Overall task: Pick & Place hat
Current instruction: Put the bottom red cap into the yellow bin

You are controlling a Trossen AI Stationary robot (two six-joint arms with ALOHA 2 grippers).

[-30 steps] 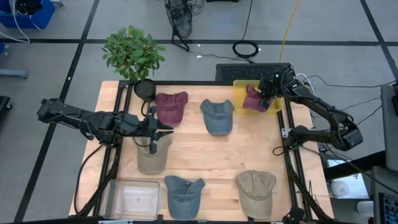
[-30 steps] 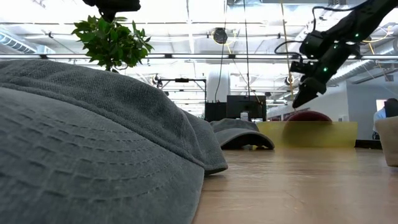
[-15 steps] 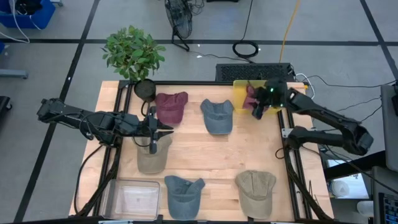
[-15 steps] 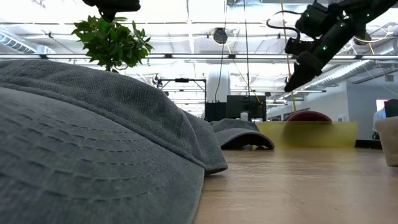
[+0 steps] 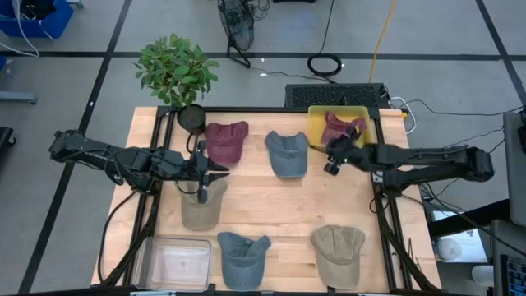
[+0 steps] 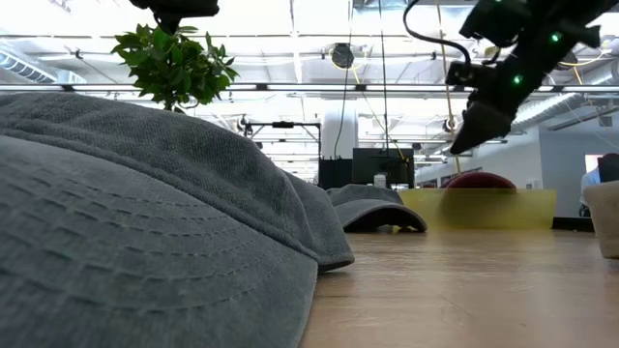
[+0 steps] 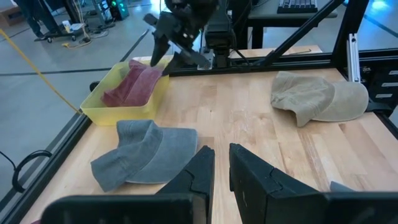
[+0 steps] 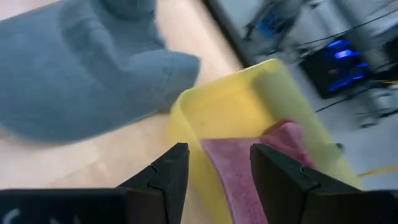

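Hat: a maroon hat (image 5: 338,127) lay in the yellow bin (image 5: 316,117) at the far right of the counter, free of any tool; it also showed in the left wrist view (image 7: 132,86) and the right wrist view (image 8: 249,167).
Right tool: the right tool (image 5: 332,156) hung above the counter just beside the bin's near left corner, fingers spread and empty; in the low view (image 6: 471,129) it hung well above the bin (image 6: 479,208).
Left tool: the left tool (image 5: 203,171) hovered over the tan hat (image 5: 202,204) at the left side, fingers a little apart, nothing between them.
Other hats: a second maroon hat (image 5: 226,141) and a blue-grey hat (image 5: 287,152) lay along the far row; a blue hat (image 5: 243,256) and a beige hat (image 5: 338,252) lay along the near edge.
Counter: pale wood planks (image 5: 279,205) with a black frame; a clear tray (image 5: 174,263) sat at the near left corner.
Plant: a potted plant (image 5: 176,76) stood at the far left corner.
Room: grey floor with dark lines; a fan (image 5: 236,26) and a coiled cable (image 5: 327,63) lay beyond the counter; the low view showed a bright hall with ceiling beams and lights.
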